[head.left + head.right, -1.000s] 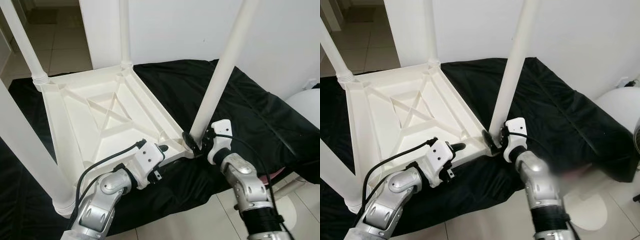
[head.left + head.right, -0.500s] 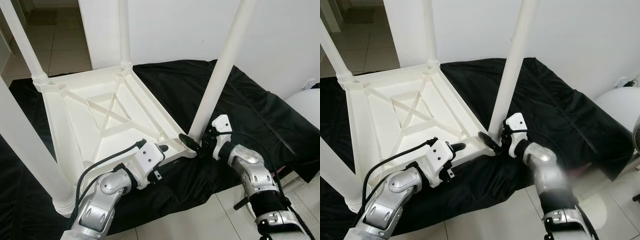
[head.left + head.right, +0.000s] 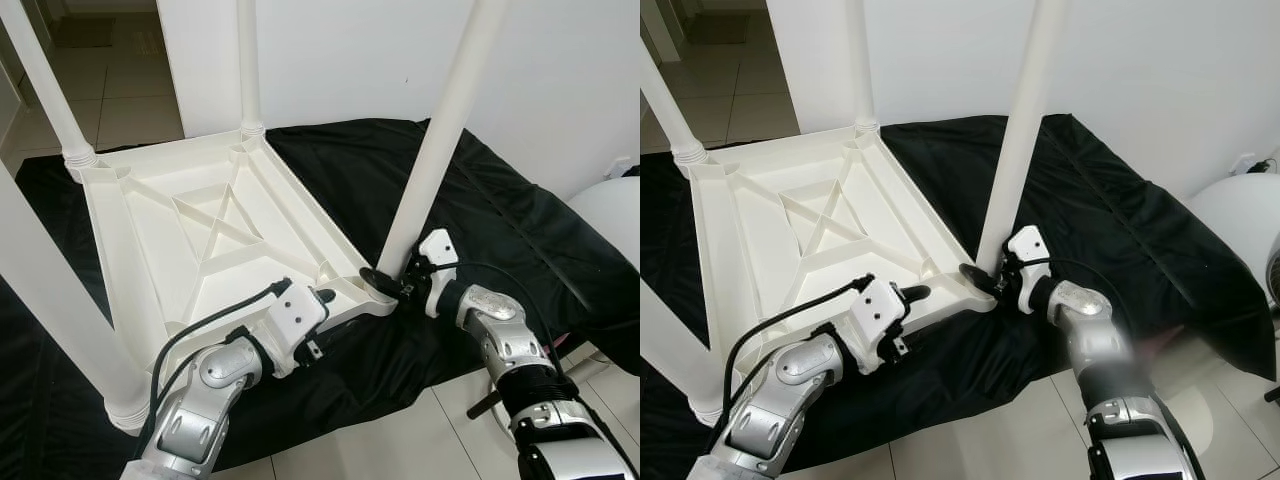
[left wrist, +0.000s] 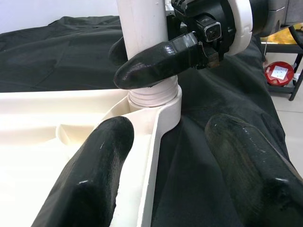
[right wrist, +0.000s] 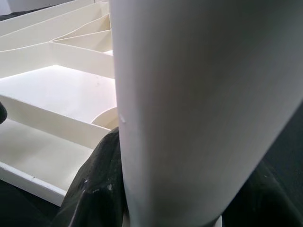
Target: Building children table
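Upturned table [image 3: 200,240], legs up; right tool [image 3: 392,285] grips near leg [image 3: 435,150], left tool [image 3: 322,300] open.

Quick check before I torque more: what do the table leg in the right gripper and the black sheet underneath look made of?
Table leg: looks like moulded off-white plastic, smooth and slightly glossy, matching the ribbed tabletop underside. Black sheet: seems a thin woven fabric with a faint sheen; it creases and drapes. Right gripper clamps the leg's base.
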Tool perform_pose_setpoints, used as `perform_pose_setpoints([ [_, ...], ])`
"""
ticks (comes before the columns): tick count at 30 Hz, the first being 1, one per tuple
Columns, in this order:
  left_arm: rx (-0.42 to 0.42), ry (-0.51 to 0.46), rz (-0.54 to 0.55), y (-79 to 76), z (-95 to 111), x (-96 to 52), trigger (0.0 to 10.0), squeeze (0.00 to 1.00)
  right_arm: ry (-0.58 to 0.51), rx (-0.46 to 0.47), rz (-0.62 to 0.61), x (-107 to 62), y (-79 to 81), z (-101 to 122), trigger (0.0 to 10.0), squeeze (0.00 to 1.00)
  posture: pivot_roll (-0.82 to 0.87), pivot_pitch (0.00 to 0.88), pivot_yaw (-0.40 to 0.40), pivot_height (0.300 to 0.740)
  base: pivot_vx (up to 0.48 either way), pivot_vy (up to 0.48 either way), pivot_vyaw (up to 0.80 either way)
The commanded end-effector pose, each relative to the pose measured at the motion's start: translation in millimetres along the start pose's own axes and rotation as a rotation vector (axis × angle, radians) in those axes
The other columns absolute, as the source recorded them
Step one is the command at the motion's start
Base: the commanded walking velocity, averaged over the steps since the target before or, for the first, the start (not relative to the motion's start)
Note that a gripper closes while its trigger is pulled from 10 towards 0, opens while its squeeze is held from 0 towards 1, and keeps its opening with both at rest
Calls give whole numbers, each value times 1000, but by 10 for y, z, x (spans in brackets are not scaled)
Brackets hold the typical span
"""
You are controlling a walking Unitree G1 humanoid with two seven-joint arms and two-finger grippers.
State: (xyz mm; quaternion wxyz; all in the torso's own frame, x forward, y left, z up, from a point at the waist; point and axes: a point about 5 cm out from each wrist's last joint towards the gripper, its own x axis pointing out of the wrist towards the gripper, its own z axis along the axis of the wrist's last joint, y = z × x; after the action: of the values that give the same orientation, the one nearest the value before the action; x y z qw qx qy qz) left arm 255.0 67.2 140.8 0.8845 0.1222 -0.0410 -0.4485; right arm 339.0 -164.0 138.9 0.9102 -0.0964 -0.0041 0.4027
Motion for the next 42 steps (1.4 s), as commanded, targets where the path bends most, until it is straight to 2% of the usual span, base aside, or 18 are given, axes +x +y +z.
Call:
perform_pose_setpoints([
  [1,-12,12,67,15,-19,-9,10000,0,2,-33,2,-28,-30,24,3569,0,1,42,-60,740,0,0,0],
  [3,-12,12,68,15,-19,-10,10000,0,-6,-27,0,-30,-25,27,3569,0,1,42,-60,740,0,0,0],
  [4,-12,13,68,17,-19,-12,10000,0,-18,-20,-11,-29,-16,39,10000,0,2,43,-61,740,0,0,0],
  [14,-13,15,64,11,-23,-24,10000,0,-14,26,-197,-10,42,27,10000,0,-3,47,-55,740,0,0,0],
  [16,-14,16,59,10,-27,-23,10000,0,-31,43,-230,16,125,64,10000,0,-8,48,-48,740,0,0,0],
  [19,-14,17,58,8,-29,-24,10000,0,-38,48,-238,23,153,77,10000,0,-8,48,-48,740,0,0,0],
  [23,-18,16,45,-5,-30,-8,10000,0,-56,131,-364,123,408,140,10000,0,-15,50,-44,740,0,0,0],
  [24,-18,16,45,-5,-30,-8,10000,0,-56,131,-364,123,408,140,10000,0,-15,50,-44,740,0,0,0],
  [27,-17,16,45,-7,-30,-8,10000,0,-47,174,-506,135,490,128,10000,0,-10,45,-51,740,0,0,0],
  [30,-16,17,48,-4,-32,-9,10000,0,-36,192,-565,155,531,108,10000,0,-10,45,-51,740,0,0,0],
  [31,-17,17,50,-9,-33,-12,10000,0,-29,217,-628,156,552,87,10000,0,-1,38,-59,740,0,0,0],
  [33,-17,17,50,-9,-33,-12,10000,0,-29,217,-628,156,552,87,10000,0,-1,38,-59,740,0,0,0],
  [34,-18,17,51,-12,-34,-14,10000,0,-23,222,-688,145,565,80,10000,0,-1,38,-59,740,0,0,0],
  [35,-18,17,51,-12,-34,-14,10000,0,-23,222,-688,145,565,80,10000,0,-1,38,-59,740,0,0,0],
  [38,-19,17,53,-26,-37,-20,10000,0,-11,255,-791,120,611,74,10000,0,10,32,-68,740,0,0,0],
  [42,-20,18,54,-29,-38,-24,10000,0,-20,271,-803,138,687,144,10000,0,12,31,-69,740,0,0,0],
])
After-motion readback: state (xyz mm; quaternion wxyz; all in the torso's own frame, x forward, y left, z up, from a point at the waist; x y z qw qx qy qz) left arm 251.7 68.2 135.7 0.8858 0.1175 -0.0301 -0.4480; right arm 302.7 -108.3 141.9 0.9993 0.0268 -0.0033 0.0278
